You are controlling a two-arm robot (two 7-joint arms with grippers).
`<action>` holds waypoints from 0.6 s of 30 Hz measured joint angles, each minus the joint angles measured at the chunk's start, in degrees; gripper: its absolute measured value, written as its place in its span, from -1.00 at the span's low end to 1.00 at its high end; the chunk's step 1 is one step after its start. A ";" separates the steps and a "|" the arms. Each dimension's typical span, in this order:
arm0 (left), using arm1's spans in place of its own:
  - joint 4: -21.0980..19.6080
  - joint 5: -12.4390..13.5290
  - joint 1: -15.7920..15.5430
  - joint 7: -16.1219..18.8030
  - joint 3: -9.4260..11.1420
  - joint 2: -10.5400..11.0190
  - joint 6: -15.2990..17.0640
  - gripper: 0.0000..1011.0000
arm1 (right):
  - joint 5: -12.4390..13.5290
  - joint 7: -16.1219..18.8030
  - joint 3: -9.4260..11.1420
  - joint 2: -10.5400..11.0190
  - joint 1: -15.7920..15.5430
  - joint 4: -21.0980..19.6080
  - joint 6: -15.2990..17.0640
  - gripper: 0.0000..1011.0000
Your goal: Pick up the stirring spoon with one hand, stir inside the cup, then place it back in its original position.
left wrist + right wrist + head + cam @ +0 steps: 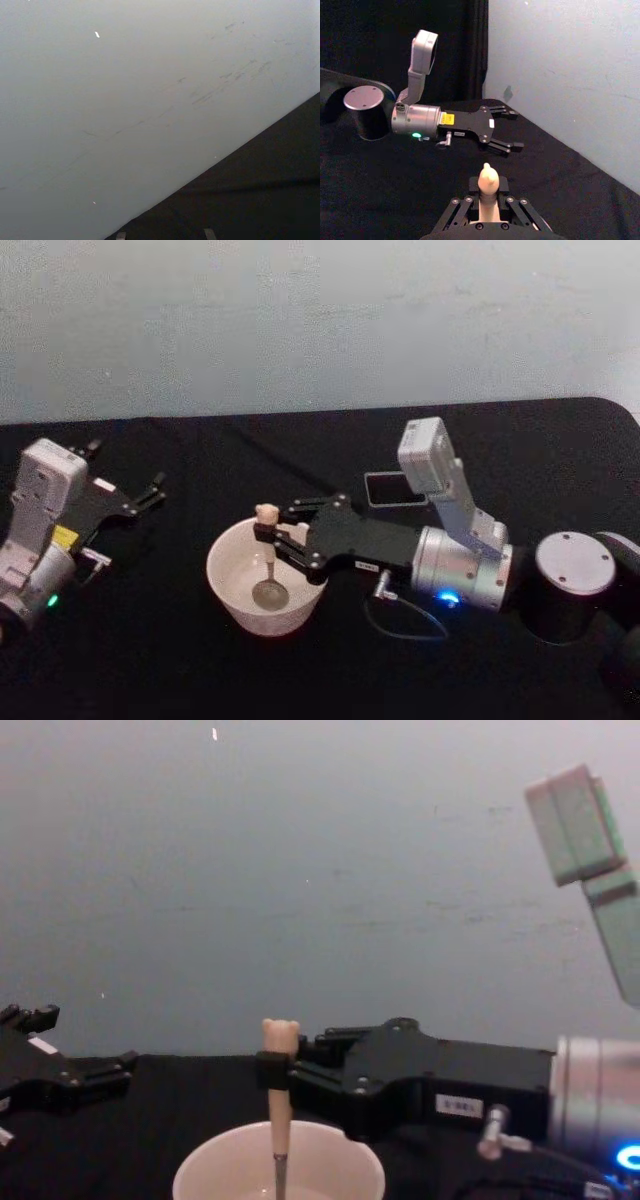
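The right gripper (268, 531) reaches in over the cup's (265, 618) rim from the right, jaws pinched tight on the spoon (279, 1115) just under the little bear head. The spoon hangs upright, its neck dropping straight into the cup and its shiny bowl low inside, near the floor; whether it touches is hard to say. This looks like the stirring step, spoon in and ready to circle. Next call: small sweeps that stay inside the thin rim so the cup doesn't get nudged, then a straight lift and a carry to the dark holder (395, 488), behind and right of the cup. The left gripper (514, 130) sits parked well left of the cup, fingers spread, empty.
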 joint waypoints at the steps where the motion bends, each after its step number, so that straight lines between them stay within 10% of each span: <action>1: 0.00 0.00 0.00 0.00 0.00 0.00 0.00 0.98 | -0.06 -0.07 -0.12 -0.22 0.21 0.31 0.00 -0.59; 18: 0.00 0.00 0.00 0.00 0.00 0.00 0.00 0.98 | -2.75 -2.73 0.03 -4.90 5.28 8.21 -0.63 -0.59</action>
